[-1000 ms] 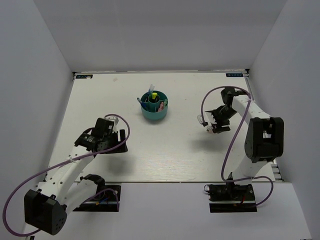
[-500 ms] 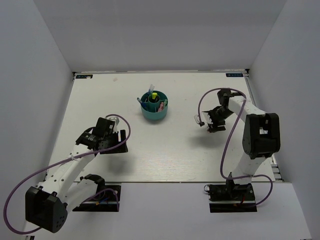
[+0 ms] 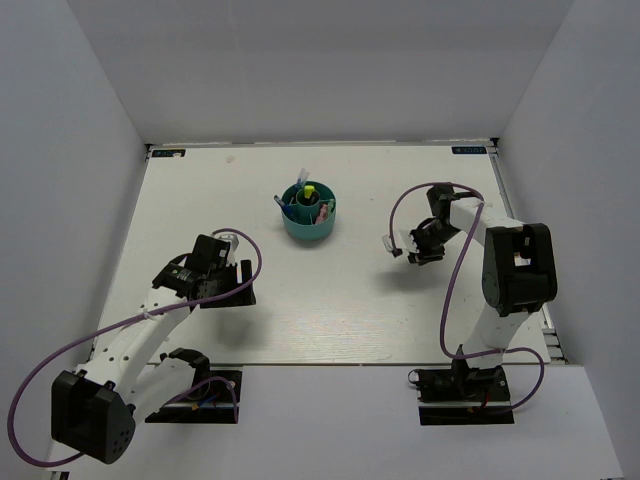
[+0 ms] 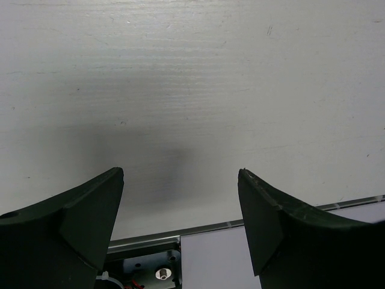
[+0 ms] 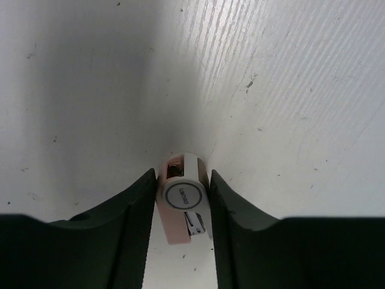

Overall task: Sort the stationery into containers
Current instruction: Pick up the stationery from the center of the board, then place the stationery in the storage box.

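A white worktop [image 3: 330,300] is seen from above, with 2 robot arms mounted at its near edge. The right hand [image 5: 182,176] is closed on a pink highlighter [image 5: 180,211] (its white end faces the wrist camera). Both fingers press against the highlighter's sides, over the worktop. This hand sits to the right of the teal organizer [image 3: 306,230], well apart from it. The round organizer stands toward the far middle and holds several pens upright, among them a marker with a yellow cap [image 3: 310,189]. The left hand [image 4: 180,174] is spread wide and holds nothing, low over bare worktop at the front left.
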{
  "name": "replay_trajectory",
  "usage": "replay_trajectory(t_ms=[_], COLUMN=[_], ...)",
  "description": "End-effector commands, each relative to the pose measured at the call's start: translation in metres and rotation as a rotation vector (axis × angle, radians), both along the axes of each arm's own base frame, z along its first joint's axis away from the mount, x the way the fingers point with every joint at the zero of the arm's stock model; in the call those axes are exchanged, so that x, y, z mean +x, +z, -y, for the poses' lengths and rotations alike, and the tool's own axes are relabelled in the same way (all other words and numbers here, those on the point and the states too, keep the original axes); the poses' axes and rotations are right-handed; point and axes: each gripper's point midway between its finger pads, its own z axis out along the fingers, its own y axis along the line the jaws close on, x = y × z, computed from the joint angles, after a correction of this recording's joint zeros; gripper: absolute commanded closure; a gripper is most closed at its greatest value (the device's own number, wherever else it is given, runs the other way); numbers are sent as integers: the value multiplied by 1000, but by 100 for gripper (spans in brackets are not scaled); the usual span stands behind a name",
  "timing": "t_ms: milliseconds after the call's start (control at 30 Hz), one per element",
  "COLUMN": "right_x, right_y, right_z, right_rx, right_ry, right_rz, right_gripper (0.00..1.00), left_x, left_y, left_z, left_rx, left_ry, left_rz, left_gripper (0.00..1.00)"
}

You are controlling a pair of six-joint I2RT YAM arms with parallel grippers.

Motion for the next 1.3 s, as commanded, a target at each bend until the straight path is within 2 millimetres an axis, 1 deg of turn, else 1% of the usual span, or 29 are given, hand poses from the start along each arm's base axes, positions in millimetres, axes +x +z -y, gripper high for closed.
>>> replay_trajectory(t_ms=[0, 133, 233, 333, 367, 400, 433, 467, 500, 533, 567, 633, 667, 700, 767, 800, 833, 867, 900, 933, 1000, 1033, 1067, 1100, 1133, 1167, 1200, 1233, 1267], right_x=[5, 7, 7, 3, 14, 5, 5, 20, 20, 27, 31, 46, 53, 64, 69, 83, 90, 94, 97, 110, 119, 126, 132, 136, 138, 145, 139, 148, 153], right_y=[-1, 1, 9, 24, 44, 50, 59, 82, 88, 101, 114, 133, 150, 169, 171, 199, 191, 201, 221, 236, 239, 253, 247, 248, 262, 257, 259, 277, 265], right_z=[1, 3, 3, -8, -20, -28, -38, -51, -63, -78, -87, -122, -140, -154, -178, -194, -204, -210, -220, -228, -235, -245, -247, -246, -255, -253, -257, -258, -258], right_rx=[-14, -23, -20, 17, 76, 90, 130, 178, 203, 229, 266, 340, 413, 469, 523, 603, 620, 660, 719, 799, 849, 917, 927, 946, 1012, 1026, 1041, 1116, 1117], right_ry=[-3, 0, 0, -18, -42, -38, -72, -112, -152, -155, -272, -286, -392, -409, -469, -503, -551, -554, -562, -553, -561, -553, -554, -545, -494, -498, -467, -387, -443], right_rz=[32, 52, 63, 40, 64, 27, 11, 38, 11, 31, -8, 26, -21, -3, -99, -108, -169, -186, -210, -201, -218, -230, -252, -269, -298, -321, -379, -317, -423], right_gripper=[64, 81, 86, 88, 89, 89, 91, 95, 100, 100, 100, 100, 100, 100, 100, 100, 100, 100, 100, 100, 100, 100, 100, 100, 100, 100, 100, 100, 100], left_x=[2, 2, 1, 2, 2, 2, 2, 2, 2, 2, 2, 2, 3, 2, 2, 3, 2, 3, 3, 3, 3, 3, 2, 2, 3, 3, 3, 3, 3], left_y=[2, 2, 3, 4, 4, 3, 5, 3, 3, 2, 3, 2, 2, 2, 1, 1, 1, 1, 0, -1, -1, -2, -3, -4, -4, -5, -6, -7, -8], left_z=[1, 1, 1, 1, 0, 1, 1, 1, 0, 0, 1, 0, -2, -1, -3, -3, -3, -3, -4, -5, -5, -5, -6, -6, -6, -7, -7, -7, -8], left_rx=[-11, -8, -10, -11, -9, -10, -11, -10, -9, -7, -7, -2, 3, 2, 8, 11, 12, 13, 18, 22, 23, 25, 30, 33, 35, 37, 39, 41, 46], left_ry=[-5, -5, -6, -3, -3, -6, -3, -3, -4, -3, -5, -4, 3, 2, 5, 7, 4, 7, 8, 10, 8, 10, 7, 10, 9, 14, 12, 14, 17], left_rz=[16, 12, 16, 19, 19, 16, 22, 18, 18, 16, 17, 14, 14, 12, 13, 12, 12, 11, 11, 8, 8, 4, 1, -1, -4, -8, -10, -16, -22], left_gripper=[13, 13, 13, 13, 13, 13, 13, 13, 13, 13, 13, 13, 13, 13, 13, 13, 13, 13, 13, 13, 13, 12, 12, 12, 12, 12, 12, 12, 12])
